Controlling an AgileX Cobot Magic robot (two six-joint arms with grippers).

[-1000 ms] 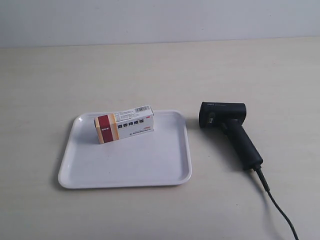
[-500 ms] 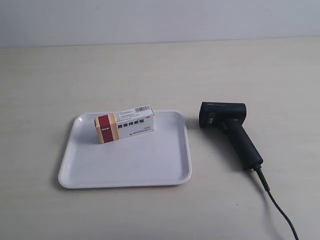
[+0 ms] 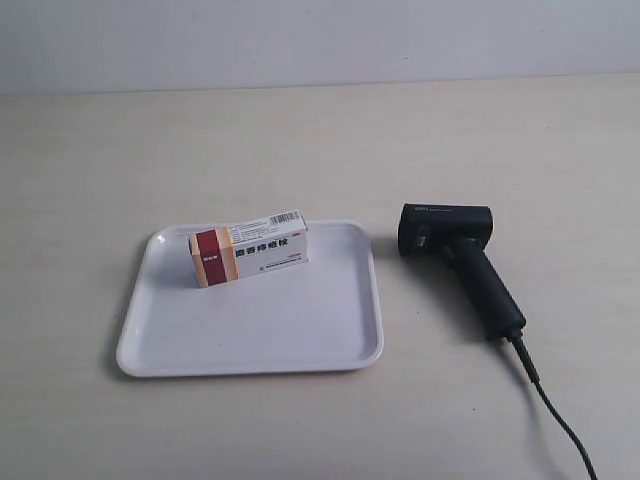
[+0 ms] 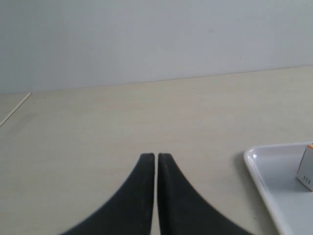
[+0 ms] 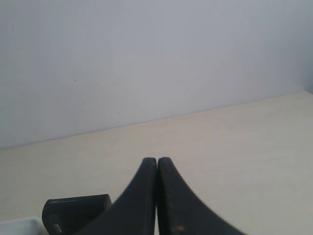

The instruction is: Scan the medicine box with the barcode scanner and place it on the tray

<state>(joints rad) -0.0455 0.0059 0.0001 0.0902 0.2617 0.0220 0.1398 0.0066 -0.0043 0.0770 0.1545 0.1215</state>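
The medicine box [image 3: 248, 248], white with a dark red and orange end, lies near the far edge of the white tray [image 3: 250, 340]. The black barcode scanner [image 3: 458, 255] lies on the table beside the tray, its cable trailing toward the near edge. No arm shows in the exterior view. My left gripper [image 4: 156, 157] is shut and empty above bare table, with a tray [image 4: 274, 191] corner and an end of the box [image 4: 306, 169] off to one side. My right gripper [image 5: 157, 160] is shut and empty, with the scanner [image 5: 76, 211] head beside and beyond its fingers.
The scanner's thin black cable [image 3: 560, 420] runs across the table toward the near corner at the exterior view's right. A pale wall [image 3: 320, 40] bounds the far side of the table.
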